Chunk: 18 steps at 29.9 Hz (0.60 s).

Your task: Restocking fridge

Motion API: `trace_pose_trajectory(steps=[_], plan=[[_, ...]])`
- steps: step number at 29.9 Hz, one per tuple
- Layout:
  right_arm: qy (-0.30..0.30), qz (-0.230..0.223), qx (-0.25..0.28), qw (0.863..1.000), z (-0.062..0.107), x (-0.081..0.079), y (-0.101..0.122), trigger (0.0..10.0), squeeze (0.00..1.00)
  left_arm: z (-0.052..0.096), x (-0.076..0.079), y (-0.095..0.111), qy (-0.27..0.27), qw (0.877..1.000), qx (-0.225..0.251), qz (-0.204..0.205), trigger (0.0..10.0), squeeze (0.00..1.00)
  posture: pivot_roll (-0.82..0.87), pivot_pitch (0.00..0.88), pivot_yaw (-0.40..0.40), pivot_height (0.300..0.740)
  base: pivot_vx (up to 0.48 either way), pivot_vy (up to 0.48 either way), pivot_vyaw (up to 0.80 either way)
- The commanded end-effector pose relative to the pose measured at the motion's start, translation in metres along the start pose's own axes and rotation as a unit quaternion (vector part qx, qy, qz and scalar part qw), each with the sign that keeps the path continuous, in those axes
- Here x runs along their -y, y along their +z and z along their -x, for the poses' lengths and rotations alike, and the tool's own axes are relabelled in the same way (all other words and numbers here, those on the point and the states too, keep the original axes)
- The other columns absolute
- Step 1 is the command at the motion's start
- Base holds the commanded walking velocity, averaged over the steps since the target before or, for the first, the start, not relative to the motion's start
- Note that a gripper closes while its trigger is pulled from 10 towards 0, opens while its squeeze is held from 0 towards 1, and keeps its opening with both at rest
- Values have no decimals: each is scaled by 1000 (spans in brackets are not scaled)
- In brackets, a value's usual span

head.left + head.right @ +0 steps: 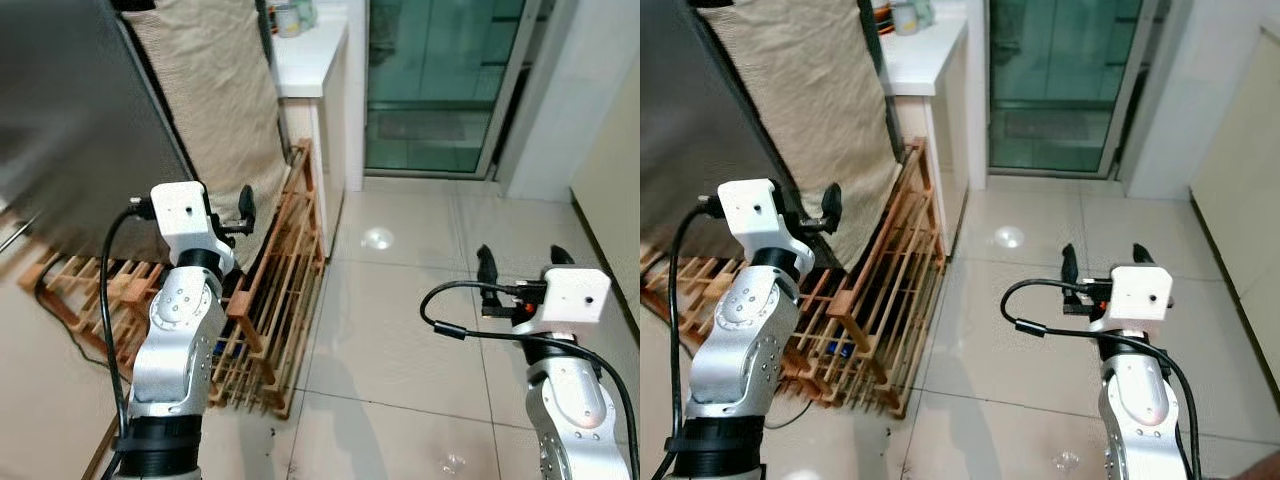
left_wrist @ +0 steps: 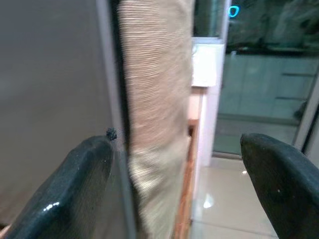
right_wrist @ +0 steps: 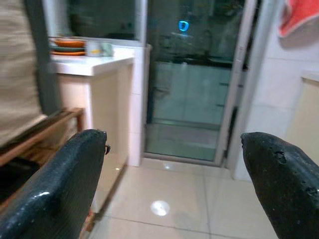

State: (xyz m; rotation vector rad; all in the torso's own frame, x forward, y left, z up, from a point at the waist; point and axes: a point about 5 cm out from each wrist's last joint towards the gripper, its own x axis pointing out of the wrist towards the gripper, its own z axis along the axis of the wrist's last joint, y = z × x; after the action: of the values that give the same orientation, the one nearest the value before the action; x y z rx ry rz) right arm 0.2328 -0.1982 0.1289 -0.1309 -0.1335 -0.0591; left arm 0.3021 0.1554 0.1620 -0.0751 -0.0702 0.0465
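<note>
The fridge [image 1: 70, 120] is a tall grey panel at the upper left, seen close up in the left wrist view as a grey face [image 2: 50, 89]. My left gripper [image 1: 228, 214] is raised beside its edge, open and holding nothing; its fingers [image 2: 84, 169] stand wide apart. Over the tiled floor at the lower right, my right gripper [image 1: 522, 262] is open and holds nothing, pointing toward the glass door [image 3: 194, 79].
A beige cloth [image 1: 215, 90] hangs next to the fridge. A wooden slatted rack [image 1: 275, 290] leans on the floor below it. Behind stands a white counter [image 1: 310, 60] with dishes [image 3: 67, 45]. The tiled floor [image 1: 400, 300] runs to a sliding glass door [image 1: 435, 80].
</note>
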Motion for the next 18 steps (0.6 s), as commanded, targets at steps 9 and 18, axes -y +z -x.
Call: trace_pose_trajectory(steps=[9, 18], plan=[[12, -16, 7, 1000, -7, -8, 3, 10000, 0, -2, 11, -4, -33, 999, -4, -3, 10000, 0, -200, 0, 102, 740, 36, -30, 621], [-5, -8, 5, 1000, -12, -8, 3, 10000, 0, -8, 26, 2, -59, 998, 4, 6, 10000, 0, -216, 0, 113, 740, 371, -300, 545]])
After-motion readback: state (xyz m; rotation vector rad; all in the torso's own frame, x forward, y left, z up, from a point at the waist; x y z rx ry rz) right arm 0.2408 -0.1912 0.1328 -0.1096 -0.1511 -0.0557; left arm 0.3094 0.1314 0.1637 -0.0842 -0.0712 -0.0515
